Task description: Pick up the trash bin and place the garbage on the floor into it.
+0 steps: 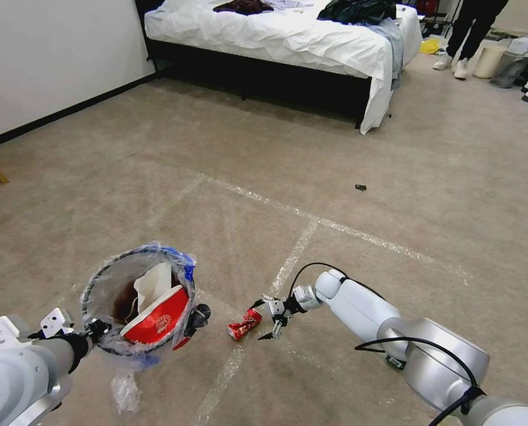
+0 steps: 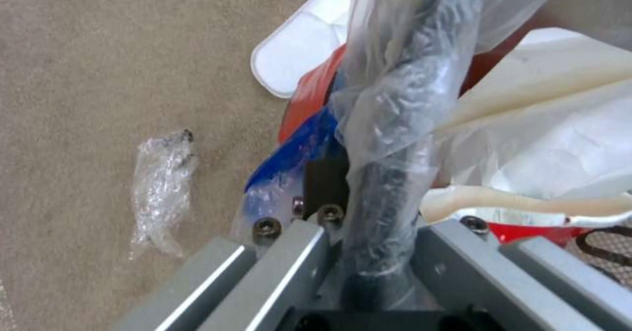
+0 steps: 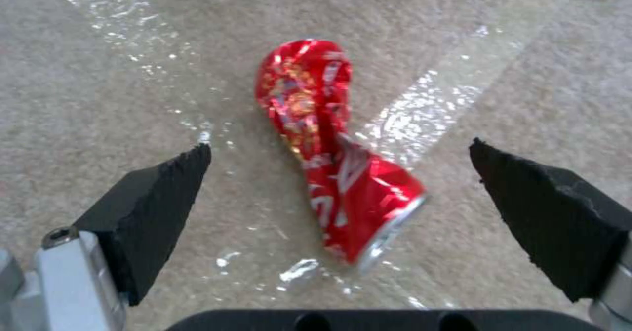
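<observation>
Black pads (image 3: 158,212) of the right gripper (image 1: 268,322) stand spread wide, one crushed red can (image 3: 329,148) lying between them on the taped floor (image 3: 98,123), untouched. Left gripper (image 1: 92,328) pinches the bagged rim of the trash bin (image 1: 107,284), held above the carpet; its wrist view shows the fingers (image 2: 323,192) clamped on the rim. Inside: one red-and-white cup (image 1: 157,322), white paper (image 1: 154,281); deeper contents unclear. One clear wrapper (image 2: 161,183) lies below.

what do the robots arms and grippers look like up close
Both arms are smooth silver-white shells with rounded joints. The right arm has thin black cables looping along it. The right gripper has two black wedge-shaped foam pads on silver metal mounts. The left gripper has grey metal bars with dark screws.
</observation>
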Robot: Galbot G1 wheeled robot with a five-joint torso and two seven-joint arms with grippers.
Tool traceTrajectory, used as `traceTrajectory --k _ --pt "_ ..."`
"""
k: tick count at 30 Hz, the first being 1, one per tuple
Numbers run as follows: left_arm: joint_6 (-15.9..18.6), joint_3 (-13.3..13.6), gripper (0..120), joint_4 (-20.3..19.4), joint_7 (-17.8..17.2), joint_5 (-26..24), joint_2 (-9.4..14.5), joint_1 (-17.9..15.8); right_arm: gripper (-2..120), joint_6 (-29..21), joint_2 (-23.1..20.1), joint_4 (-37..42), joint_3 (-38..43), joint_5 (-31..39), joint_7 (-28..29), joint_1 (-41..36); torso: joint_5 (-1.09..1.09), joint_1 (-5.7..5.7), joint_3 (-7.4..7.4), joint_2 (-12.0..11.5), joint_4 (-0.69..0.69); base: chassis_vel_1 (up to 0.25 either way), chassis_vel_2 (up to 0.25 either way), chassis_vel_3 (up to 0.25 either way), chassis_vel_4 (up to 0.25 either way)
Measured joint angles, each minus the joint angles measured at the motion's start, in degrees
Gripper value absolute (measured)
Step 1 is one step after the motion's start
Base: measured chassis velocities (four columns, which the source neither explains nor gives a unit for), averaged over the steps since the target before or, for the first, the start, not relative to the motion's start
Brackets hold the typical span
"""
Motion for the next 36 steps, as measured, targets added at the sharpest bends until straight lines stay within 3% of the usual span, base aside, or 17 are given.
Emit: traceTrajectory --k 36 --pt "0.11 1.02 0 -0.3 0.32 -0.05 0.18 -0.9 100 -1.96 5.77 -6.72 0.8 0.23 0.07 1.73 -0.01 0.0 0.0 0.0 0.0 0.0 0.0 0.0 0.0"
